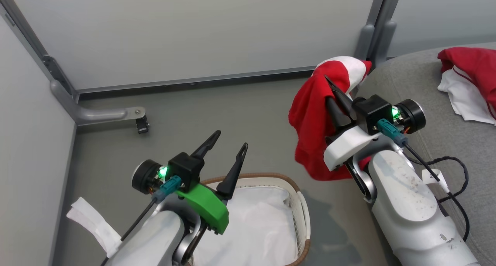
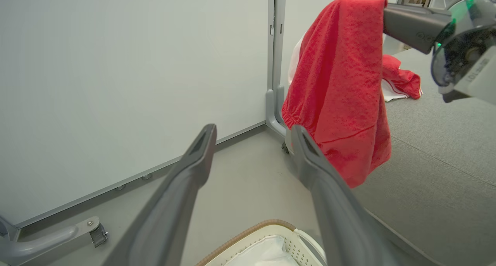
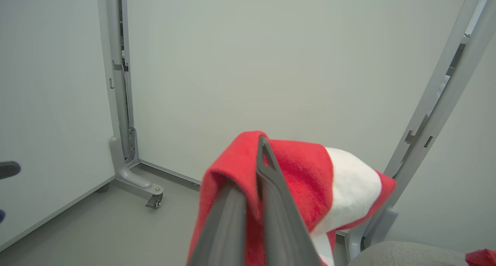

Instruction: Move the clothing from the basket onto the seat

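Observation:
A red garment of the clothing with a white band hangs in the air, draped over my right gripper, which is shut on it beside the grey seat. In the left wrist view the same garment dangles from the right gripper, and in the right wrist view the red and white cloth wraps the pinched fingers. Another red and white garment lies on the seat. My left gripper stands open above the basket, nothing between its fingers. Inside the basket lies a white liner.
Grey partition panels close off the back and left, with a metal foot and caster on the grey floor. A black cable lies on the seat near my right forearm. A white cloth strip hangs by my left arm.

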Motion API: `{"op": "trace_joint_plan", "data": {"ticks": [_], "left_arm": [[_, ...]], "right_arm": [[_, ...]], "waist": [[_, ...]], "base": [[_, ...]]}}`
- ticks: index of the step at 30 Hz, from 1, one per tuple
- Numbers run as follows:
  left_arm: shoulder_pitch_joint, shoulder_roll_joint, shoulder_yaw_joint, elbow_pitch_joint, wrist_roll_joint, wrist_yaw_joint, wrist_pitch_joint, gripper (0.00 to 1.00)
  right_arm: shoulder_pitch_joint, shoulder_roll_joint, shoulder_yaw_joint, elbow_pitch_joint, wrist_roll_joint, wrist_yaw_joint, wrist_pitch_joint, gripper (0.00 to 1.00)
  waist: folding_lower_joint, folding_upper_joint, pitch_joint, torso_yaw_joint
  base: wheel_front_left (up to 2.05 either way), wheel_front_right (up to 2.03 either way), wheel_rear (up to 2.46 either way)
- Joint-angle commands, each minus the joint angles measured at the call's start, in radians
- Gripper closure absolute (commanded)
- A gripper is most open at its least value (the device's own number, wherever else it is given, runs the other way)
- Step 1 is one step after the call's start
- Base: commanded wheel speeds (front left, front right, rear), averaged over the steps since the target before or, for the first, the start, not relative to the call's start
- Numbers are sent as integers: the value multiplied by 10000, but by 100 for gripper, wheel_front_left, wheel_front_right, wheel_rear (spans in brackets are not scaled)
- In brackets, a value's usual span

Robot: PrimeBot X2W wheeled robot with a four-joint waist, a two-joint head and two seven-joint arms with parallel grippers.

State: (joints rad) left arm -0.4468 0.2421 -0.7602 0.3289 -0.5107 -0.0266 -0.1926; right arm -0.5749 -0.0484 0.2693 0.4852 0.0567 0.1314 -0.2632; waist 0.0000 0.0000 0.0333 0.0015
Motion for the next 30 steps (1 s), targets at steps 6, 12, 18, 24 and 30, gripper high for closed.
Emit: {"op": "trace_joint_plan", "data": {"ticks": [6, 12, 18, 24, 30], "left_arm": [[543, -218, 28, 464, -227, -121, -460, 0], [728, -290, 149, 530, -85, -143, -654, 0], [787, -256, 348, 439, 95, -118, -736, 0], [815, -252, 492, 183, 351, -159, -726, 0], [773, -210, 532, 147, 587, -250, -730, 0]], "right_arm": [[337, -38, -305, -150, -250, -14, -23, 100], [375, -38, -419, -345, -309, -14, -23, 100], [515, -41, -413, -637, -283, -14, -23, 100], [800, -32, -760, -886, -506, -13, -23, 100], [1006, -29, -929, -1072, -427, -14, -23, 100]], "waist": [[0, 0, 143, -203], [0, 0, 325, -668], [0, 0, 564, -1777], [0, 0, 906, -3131], [0, 0, 1250, -4343]], "base": [[0, 0, 0], [0, 0, 0], [0, 0, 0], [0, 0, 0], [0, 0, 0]]}}
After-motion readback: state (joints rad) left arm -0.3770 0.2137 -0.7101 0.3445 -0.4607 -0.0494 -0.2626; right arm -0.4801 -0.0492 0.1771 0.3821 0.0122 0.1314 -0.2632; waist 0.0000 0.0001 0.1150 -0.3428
